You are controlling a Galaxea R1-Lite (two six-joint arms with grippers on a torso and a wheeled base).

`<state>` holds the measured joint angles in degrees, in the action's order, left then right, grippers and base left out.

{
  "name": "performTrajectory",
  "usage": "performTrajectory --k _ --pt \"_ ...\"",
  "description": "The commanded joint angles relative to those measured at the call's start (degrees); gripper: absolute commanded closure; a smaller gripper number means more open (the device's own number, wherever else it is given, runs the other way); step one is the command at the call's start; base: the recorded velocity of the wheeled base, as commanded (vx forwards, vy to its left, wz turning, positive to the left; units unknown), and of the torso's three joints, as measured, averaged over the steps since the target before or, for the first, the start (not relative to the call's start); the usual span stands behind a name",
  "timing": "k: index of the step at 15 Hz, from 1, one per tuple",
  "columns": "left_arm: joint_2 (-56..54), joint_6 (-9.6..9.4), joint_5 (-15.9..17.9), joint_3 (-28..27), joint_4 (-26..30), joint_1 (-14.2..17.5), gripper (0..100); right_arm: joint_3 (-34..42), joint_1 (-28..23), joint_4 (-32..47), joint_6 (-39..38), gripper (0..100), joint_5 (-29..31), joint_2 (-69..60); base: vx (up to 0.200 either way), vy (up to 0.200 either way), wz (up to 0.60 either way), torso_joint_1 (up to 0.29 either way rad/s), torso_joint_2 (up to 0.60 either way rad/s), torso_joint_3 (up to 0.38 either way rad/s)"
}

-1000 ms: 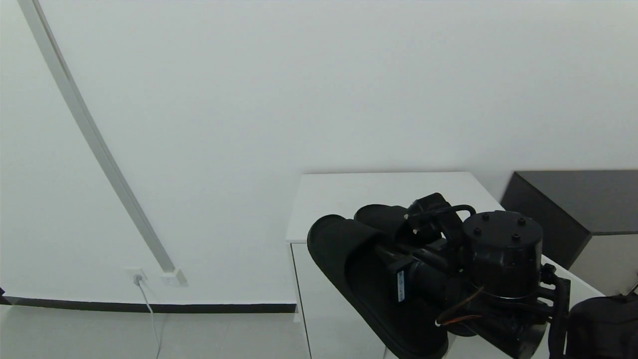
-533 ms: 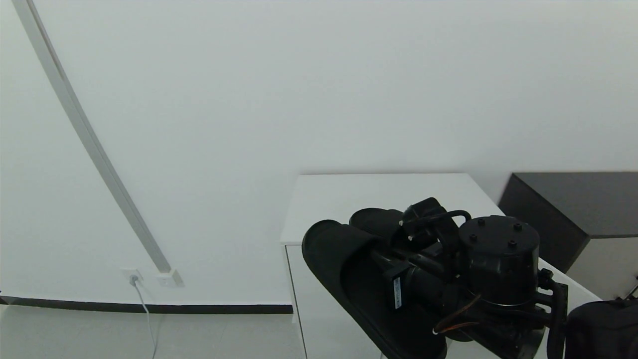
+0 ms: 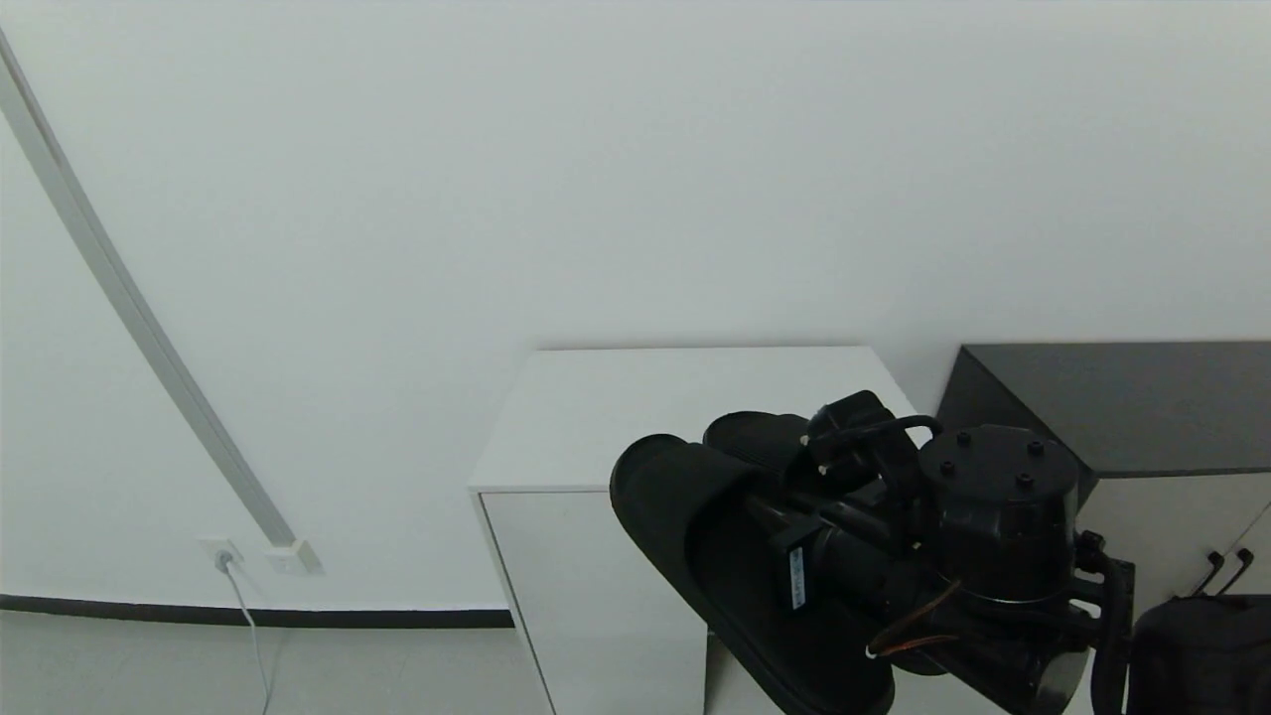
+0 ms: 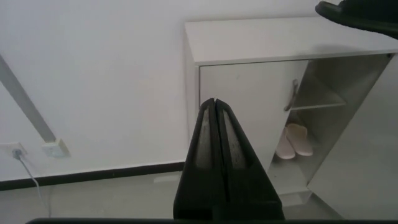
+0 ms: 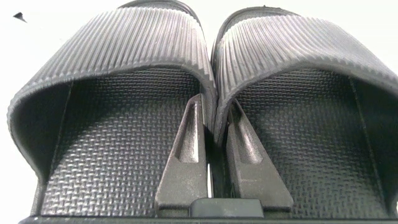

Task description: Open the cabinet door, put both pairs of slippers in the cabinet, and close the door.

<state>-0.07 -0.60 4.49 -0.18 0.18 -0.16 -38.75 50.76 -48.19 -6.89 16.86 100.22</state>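
- The right gripper is almost shut. Its two fingers pinch the touching inner sides of the black slippers, one finger inside each slipper
- In the head view the black slippers are held in the air side by side, toes away from the wrist, between the camera and the white cabinet
- The left gripper has its fingers pressed together with nothing between them. It hangs well apart from the cabinet, facing its front
- The left half of the cabinet is covered by a door with a handle at its inner edge, and the right half stands open
- Inside the open half a pair of pale slippers lies on a lower level, beneath a shelf
- The slanted white panel on the far side of the opening may be the swung-out door, though the view does not settle it
- A dark cabinet stands just beside the white one, on its right
- On the wall a grey cable strip runs down to a socket with a cord plugged in
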Motion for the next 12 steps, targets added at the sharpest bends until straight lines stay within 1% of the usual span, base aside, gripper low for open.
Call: performTrajectory --k 1,7,12 --pt "0.07 -0.02 0.00 0.01 -0.01 -0.02 100 0.08 -0.05 0.03 0.03 100 0.02 0.15 0.000 -0.200 0.00 -0.007 0.00 0.002" --pt "0.07 -0.02 0.00 0.01 -0.01 -0.02 100 0.08 -0.05 0.03 0.03 100 0.28 0.42 0.000 -0.200 0.00 0.002 0.00 0.002" --pt "0.07 0.07 0.00 0.01 -0.01 -0.02 100 0.17 -0.05 0.03 0.03 100 0.28 0.42 0.000 0.000 0.00 0.000 0.00 0.000"
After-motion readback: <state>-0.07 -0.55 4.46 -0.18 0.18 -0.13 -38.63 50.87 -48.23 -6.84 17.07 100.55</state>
